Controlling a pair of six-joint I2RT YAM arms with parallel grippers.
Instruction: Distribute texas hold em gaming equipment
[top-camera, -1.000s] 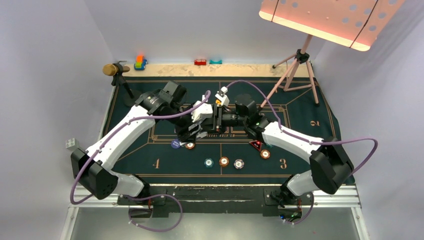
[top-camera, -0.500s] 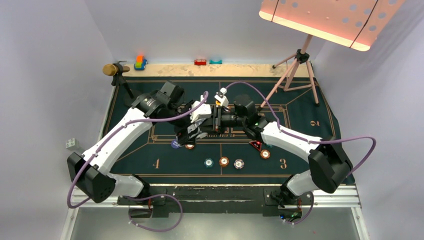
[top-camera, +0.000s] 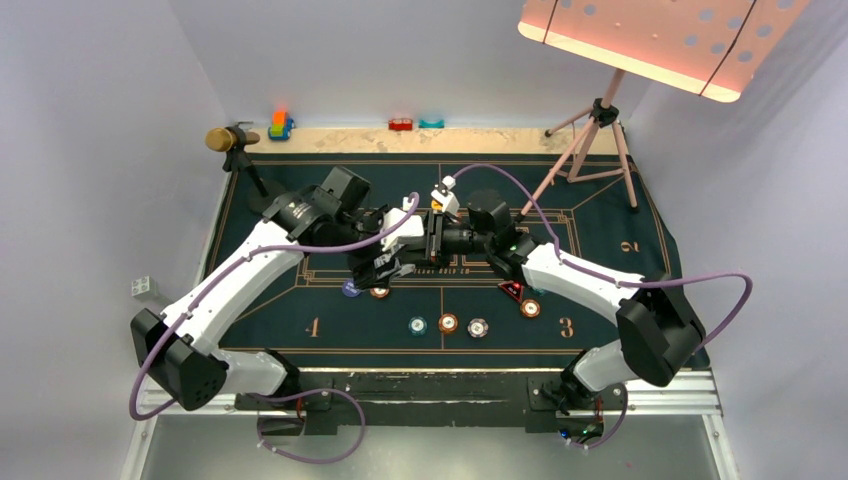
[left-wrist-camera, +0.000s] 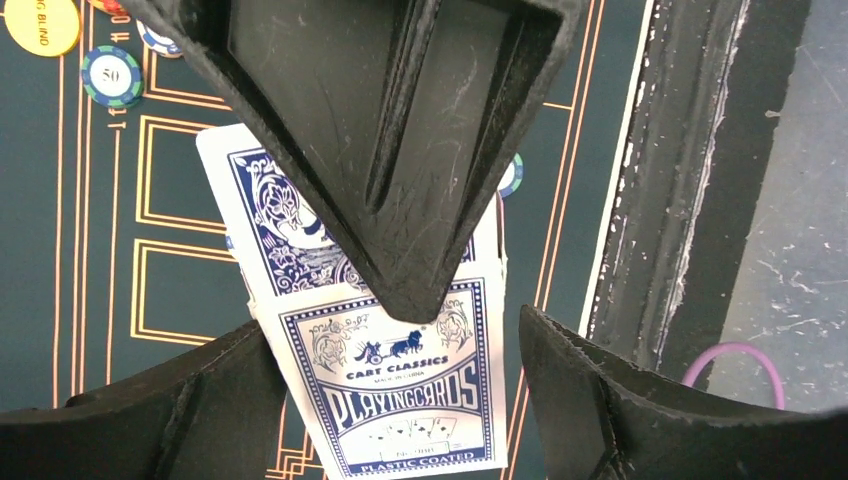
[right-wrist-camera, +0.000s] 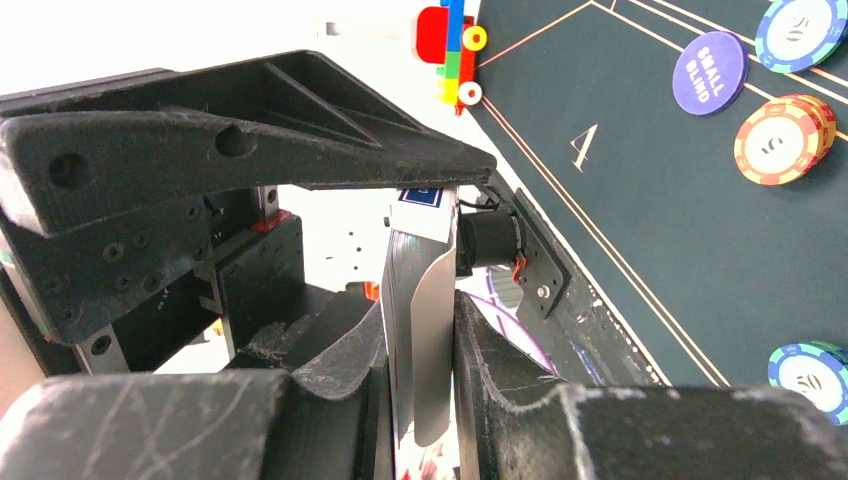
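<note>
Card pack (left-wrist-camera: 410, 405) is up off the felt mat (left-wrist-camera: 85, 300) at mid-table, clenched across its flat faces by the right gripper (right-wrist-camera: 420, 305). Its long axis runs straight in between the fingers of the left gripper (left-wrist-camera: 392, 330), which stand spread wide on either side without touching it, so the left arm looks placed to take the free end. Legible: "CART CLASSICS", "PLAYING CARDS", "PLASTIC COATED" on the pack; "SMALL BLIND" on the dark blue disc (right-wrist-camera: 709, 73); "50" on a teal chip (left-wrist-camera: 111, 76); "BLIND" on the yellow disc (left-wrist-camera: 41, 22).
</note>
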